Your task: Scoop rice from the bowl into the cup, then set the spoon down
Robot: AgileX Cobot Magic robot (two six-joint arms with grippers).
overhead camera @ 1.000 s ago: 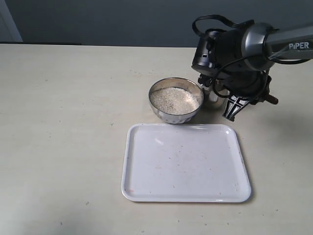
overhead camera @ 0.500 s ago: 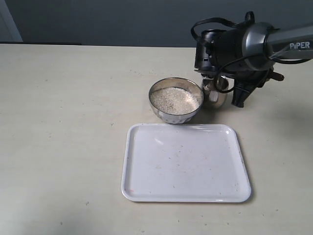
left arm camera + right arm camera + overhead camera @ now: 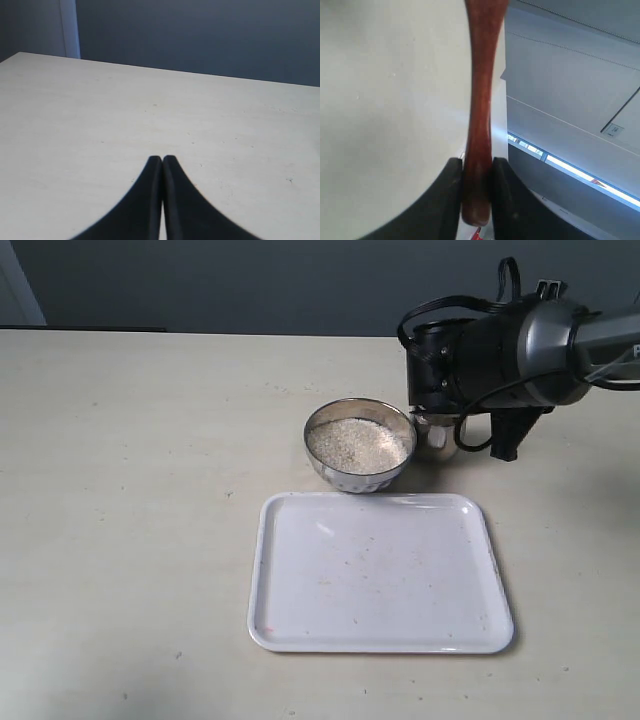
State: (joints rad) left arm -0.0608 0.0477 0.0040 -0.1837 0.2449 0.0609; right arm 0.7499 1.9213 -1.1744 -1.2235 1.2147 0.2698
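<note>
The steel bowl stands behind the tray, filled with white rice. Just right of it is the small steel cup, partly covered by the right arm. My right gripper hangs to the right of the cup, fingers pointing more sideways than down. In the right wrist view that gripper is shut on the end of the reddish-brown spoon handle; the spoon's bowl is out of view. The exterior view does not show the spoon. My left gripper is shut on nothing above bare table and is absent from the exterior view.
A white rectangular tray lies flat in front of the bowl, with a few specks on it. The beige table stretches to the left. A dark wall runs behind the table's far edge.
The right wrist has turned and drawn back to the right. Its fingers have moved from beside the cup's front to higher and further right. Bowl, cup and tray have not moved.
</note>
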